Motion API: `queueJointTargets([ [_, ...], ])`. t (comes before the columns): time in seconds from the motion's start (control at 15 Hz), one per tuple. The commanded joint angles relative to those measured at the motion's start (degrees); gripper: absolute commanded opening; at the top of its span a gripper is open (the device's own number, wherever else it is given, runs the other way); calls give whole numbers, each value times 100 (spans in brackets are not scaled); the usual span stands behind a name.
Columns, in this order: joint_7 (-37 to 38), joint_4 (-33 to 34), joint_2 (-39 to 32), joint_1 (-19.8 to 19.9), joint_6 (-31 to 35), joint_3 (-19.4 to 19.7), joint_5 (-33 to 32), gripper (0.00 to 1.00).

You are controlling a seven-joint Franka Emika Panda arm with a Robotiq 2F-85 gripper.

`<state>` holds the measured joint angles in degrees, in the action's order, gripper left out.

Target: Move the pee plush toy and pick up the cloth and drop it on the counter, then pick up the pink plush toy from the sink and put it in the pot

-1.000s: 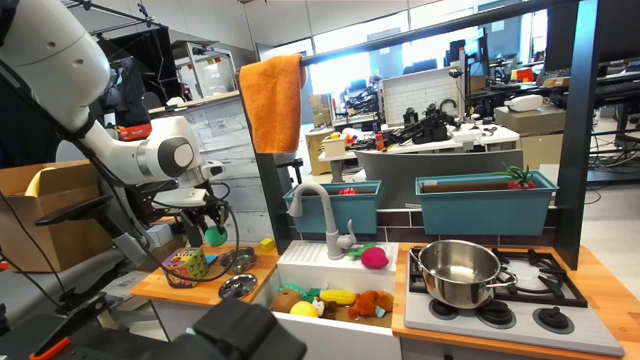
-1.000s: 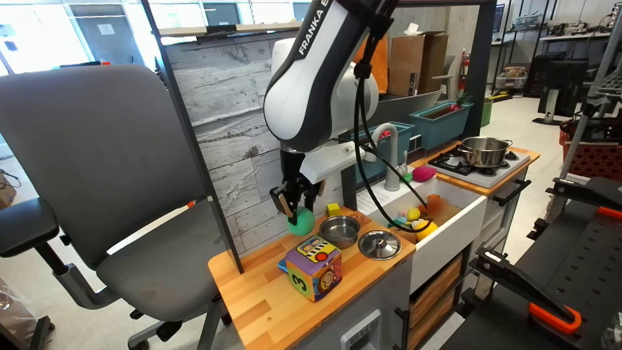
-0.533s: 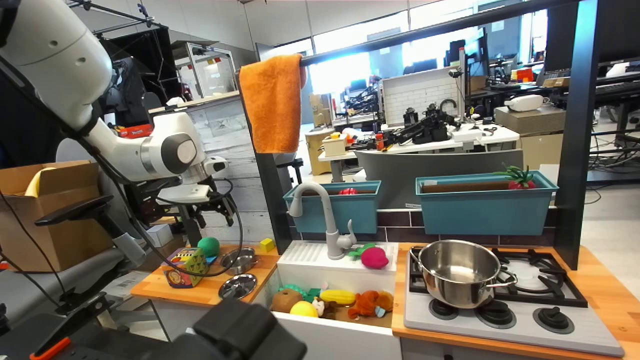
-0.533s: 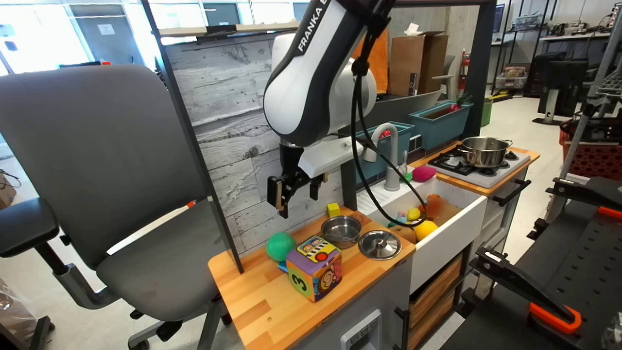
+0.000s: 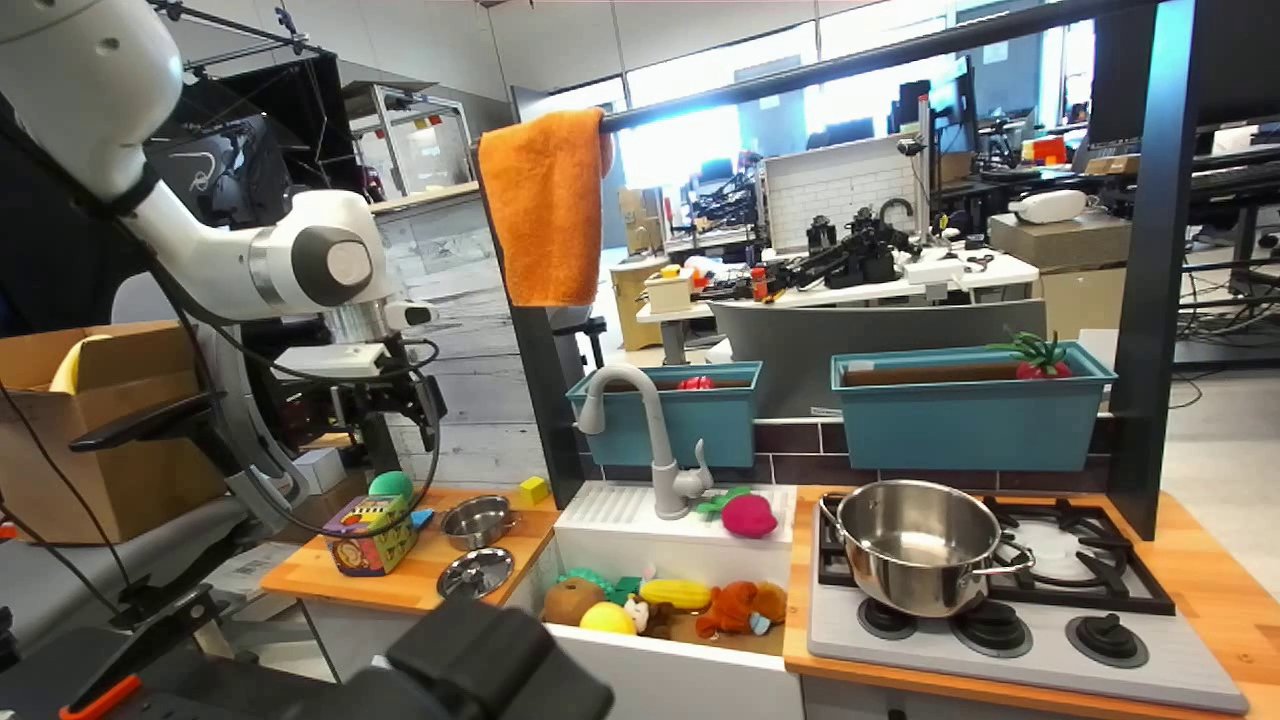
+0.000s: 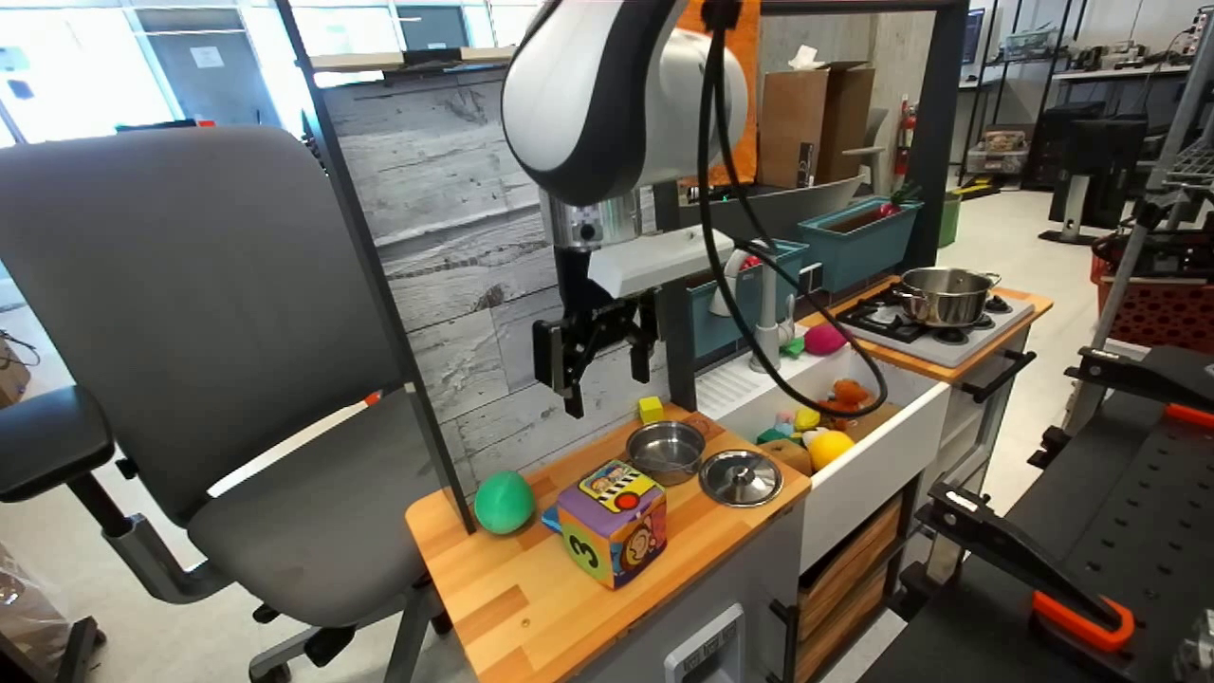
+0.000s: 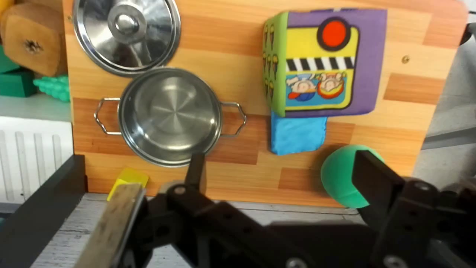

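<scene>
Wrist view: hand (image 7: 279,162) spread wide, holding nothing; green plush (image 7: 336,175) below, on the counter (image 7: 230,41). Higher than the hand, in both exterior views, the orange cloth (image 5: 545,215) hangs; probably light, limp, best pinched at its lower edge.

wrist view | green plush (image 7: 337,175): partly behind pincer (image 7: 279,160) | lid (image 7: 127,39): cut by top edge

- Bright green rounded plush toy (image 6: 505,502): at the back corner of the light brown wooden countertop slab (image 6: 503,579).
- Large plain orange fabric towel (image 5: 545,215): draped over the dark rail (image 5: 800,78).
- Round magenta-pink plush toy (image 5: 749,516): on the back rim of the white rectangular sink (image 5: 690,675), seemingly tipped sideways.
- Shiny round stainless-steel pot (image 5: 905,585) with side handles: upright on the stovetop (image 5: 1050,630).
</scene>
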<state>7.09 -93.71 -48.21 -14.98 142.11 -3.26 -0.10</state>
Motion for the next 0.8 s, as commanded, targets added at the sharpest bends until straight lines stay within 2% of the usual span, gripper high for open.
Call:
queueJointTargets([
  [0.0, -88, -1234, 993, 370, -222, -273, 296, 100],
  [0.07, -141, -1498, 1187, 472, -142, -327, 384, 100],
  [0.27, -366, -2461, 1971, 948, 990, -525, 927, 100],
  [0.73, -1060, -4076, 3796, 1907, 3047, -1036, 2162, 100],
])
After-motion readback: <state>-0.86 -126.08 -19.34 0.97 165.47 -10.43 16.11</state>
